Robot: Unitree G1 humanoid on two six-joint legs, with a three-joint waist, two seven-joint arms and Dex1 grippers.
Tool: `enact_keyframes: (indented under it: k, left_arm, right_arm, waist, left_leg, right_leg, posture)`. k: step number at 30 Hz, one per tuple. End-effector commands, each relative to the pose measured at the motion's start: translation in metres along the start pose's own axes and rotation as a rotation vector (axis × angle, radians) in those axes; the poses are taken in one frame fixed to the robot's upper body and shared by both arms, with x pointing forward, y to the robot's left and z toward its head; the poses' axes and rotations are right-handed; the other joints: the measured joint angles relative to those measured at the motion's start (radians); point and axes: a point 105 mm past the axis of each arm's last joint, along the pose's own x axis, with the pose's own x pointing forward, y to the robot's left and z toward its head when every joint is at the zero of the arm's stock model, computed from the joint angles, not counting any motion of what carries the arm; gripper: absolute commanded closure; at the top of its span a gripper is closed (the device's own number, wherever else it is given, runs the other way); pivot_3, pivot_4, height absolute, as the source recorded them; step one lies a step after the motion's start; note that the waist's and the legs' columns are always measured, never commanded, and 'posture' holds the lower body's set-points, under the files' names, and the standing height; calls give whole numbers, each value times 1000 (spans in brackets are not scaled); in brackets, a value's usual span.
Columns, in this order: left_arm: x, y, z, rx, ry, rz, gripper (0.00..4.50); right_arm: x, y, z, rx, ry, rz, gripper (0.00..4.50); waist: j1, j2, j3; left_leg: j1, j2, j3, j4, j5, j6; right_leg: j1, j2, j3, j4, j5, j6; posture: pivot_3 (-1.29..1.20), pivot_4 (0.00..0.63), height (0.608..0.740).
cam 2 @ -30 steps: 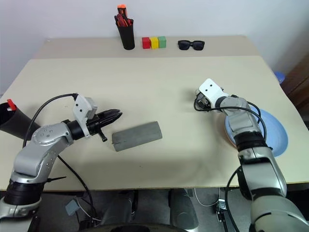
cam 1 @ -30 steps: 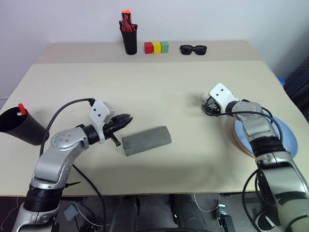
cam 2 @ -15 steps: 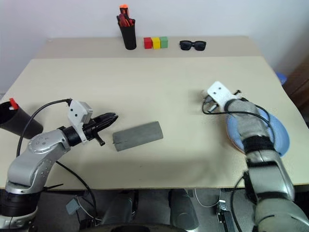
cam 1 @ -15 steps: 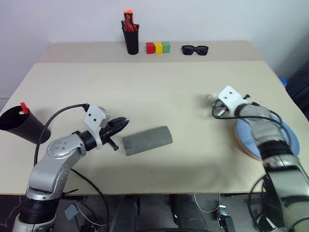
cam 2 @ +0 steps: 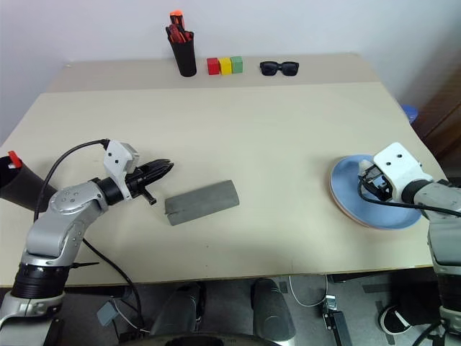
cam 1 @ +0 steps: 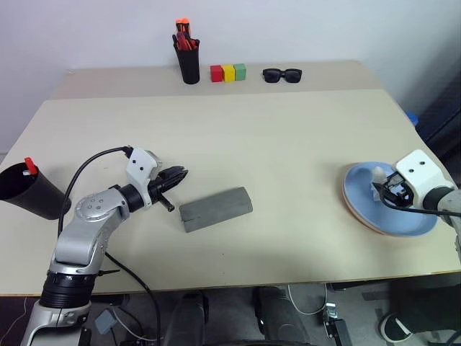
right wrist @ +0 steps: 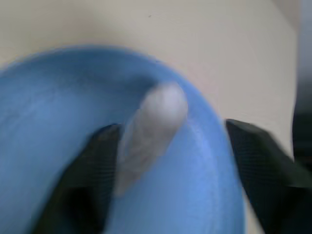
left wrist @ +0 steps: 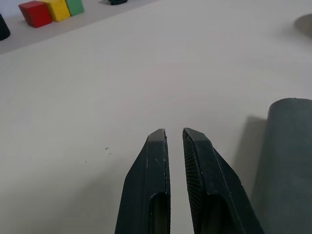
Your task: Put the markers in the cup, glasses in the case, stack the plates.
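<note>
So over on the far left we've got the cup at the table edge with a red-capped marker poking out. Our left gripper sits just beside the case, jaws nearly shut on nothing, pointing roughly level past the case over bare table; the case's long axis runs left-right, tilted slightly. Left arm is clearly the nearer one. Far right, the blue plate sits on the pink plate, and our right gripper hovers over them, jaws wide apart, with a small white object between them.
</note>
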Motion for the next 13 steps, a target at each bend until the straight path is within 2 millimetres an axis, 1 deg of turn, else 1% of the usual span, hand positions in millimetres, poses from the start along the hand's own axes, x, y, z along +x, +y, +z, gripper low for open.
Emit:
enact_keyframes:
  k: [1, 4, 7, 10, 13]
  left_arm:
    - [-14, 13, 4, 43, -13, 111, 4014]
    - [-31, 20, 0, 39, -5, 187, 4014]
    - [-46, 26, -3, 25, 5, 245, 4014]
    - [-67, 31, -8, 26, 32, 295, 4014]
    - [-84, 32, -11, 29, 53, 334, 4014]
  right_arm:
    - [0, 9, 42, 24, -203, 67, 1150]
    - [5, 24, 55, 96, -280, 173, 1150]
    - [7, 36, 60, 139, -317, 277, 1150]
    - [6, 52, 67, 182, -358, 391, 1150]
    - [15, 62, 68, 200, -369, 435, 1150]
  waist:
    - [-1, 0, 0]
    - [4, 0, 0]
    - [13, -1, 0]
    - [16, -1, 0]
    - [14, -1, 0]
  left_leg:
    - [0, 0, 0, 0, 0, 0]
    - [-1, 0, -1, -1, 0, 0]
    - [-1, 0, -1, 0, 0, 0]
    - [-1, 0, -1, 0, 0, 0]
    - [-1, 0, 0, 0, 0, 0]
  right_leg:
    - [0, 0, 0, 0, 0, 0]
    - [0, 0, 0, 0, 0, 2]
    - [0, 0, 0, -1, 0, 1]
    - [0, -1, 0, -1, -1, 1]
    - [0, -1, 0, -2, -1, 1]
  posture:
    - [0, 150, 740]
    - [0, 150, 740]
    - [0, 150, 740]
    - [0, 150, 740]
    - [0, 150, 740]
